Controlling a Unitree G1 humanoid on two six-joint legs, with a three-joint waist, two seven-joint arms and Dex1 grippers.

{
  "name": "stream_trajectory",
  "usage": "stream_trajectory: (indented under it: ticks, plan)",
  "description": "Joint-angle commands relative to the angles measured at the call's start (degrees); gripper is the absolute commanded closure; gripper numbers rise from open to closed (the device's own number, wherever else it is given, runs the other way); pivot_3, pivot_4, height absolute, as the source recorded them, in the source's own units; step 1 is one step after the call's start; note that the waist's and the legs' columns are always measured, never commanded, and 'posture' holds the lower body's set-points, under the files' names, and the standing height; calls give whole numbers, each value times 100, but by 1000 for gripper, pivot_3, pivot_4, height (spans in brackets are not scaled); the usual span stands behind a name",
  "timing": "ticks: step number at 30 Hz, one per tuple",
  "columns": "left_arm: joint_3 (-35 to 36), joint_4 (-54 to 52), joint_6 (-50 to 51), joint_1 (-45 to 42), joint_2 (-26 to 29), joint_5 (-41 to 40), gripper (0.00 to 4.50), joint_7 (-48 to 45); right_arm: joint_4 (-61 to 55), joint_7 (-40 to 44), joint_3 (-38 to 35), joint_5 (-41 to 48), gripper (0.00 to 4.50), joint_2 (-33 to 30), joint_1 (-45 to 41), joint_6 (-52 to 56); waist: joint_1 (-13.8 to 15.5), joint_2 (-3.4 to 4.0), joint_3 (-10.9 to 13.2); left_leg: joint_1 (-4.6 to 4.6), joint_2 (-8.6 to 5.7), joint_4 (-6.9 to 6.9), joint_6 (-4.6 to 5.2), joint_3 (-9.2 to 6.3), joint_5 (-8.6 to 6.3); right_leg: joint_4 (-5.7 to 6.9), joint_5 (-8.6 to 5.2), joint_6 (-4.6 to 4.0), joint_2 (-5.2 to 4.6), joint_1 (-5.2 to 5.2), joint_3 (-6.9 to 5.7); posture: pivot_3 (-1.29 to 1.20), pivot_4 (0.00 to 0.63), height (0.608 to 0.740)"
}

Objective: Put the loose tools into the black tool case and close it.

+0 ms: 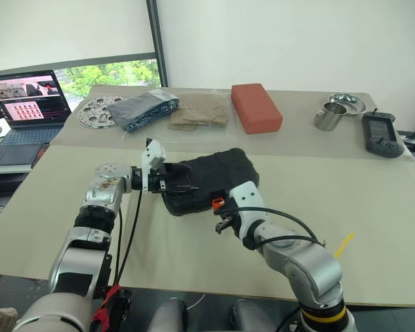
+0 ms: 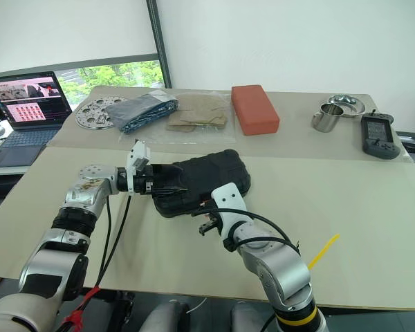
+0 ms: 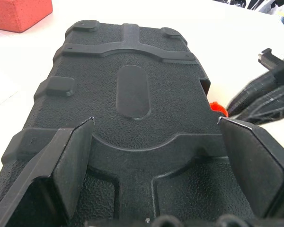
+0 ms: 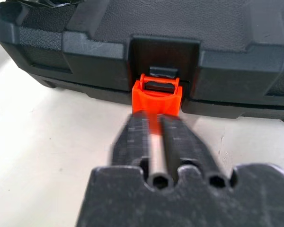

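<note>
Case (image 1: 207,178) sits lid-down at frame centre, no loose tools in sight, left claw (image 1: 182,185) spread wide over its lid, right claw (image 4: 154,130) nearly pressed together at the orange latch (image 4: 156,96) — only latching looks left.

bare table (image 1: 373,207) right of case (image 1: 214,173) (far edge crowded)

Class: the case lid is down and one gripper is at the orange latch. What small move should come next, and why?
Probably push the orange latch up against the black tool case with the right gripper: the latch hangs unfastened, while the left gripper steadies the lid.
</note>
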Motion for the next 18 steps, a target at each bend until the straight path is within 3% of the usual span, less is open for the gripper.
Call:
stream_trajectory:
  ticks: [1, 7, 14, 18]
  plan:
    - [-107, 65, -4, 92, -8, 113, 0, 23, -216, 3, 66, -27, 2064, 11, -65, 19, -1, 0, 0, 0, 0, 0, 0, 0, 0, 0, 0, 0, 0, 0, 0, 0, 150, 740]
    - [-111, 62, 0, 122, 29, 111, 0, 1, -121, -51, 124, -28, 51, 198, -29, 39, -3, 0, 0, -1, 1, -1, 0, 0, 0, -3, -1, 2, 0, 0, 0, 0, 150, 740]
    - [-125, 85, 1, 111, 57, 121, 0, -16, 338, -127, 55, -146, 51, 465, 42, -234, -10, 0, 0, -1, 2, -2, 0, -1, 0, -3, -3, 5, 0, -2, 0, 0, 150, 740]
    - [-137, 115, -11, 93, 75, 140, 0, -22, 471, -137, 5, -181, 1168, 552, 53, -351, -21, 0, 0, -1, 2, -4, 0, -1, 0, -4, -3, 4, 0, -3, 0, 0, 150, 740]
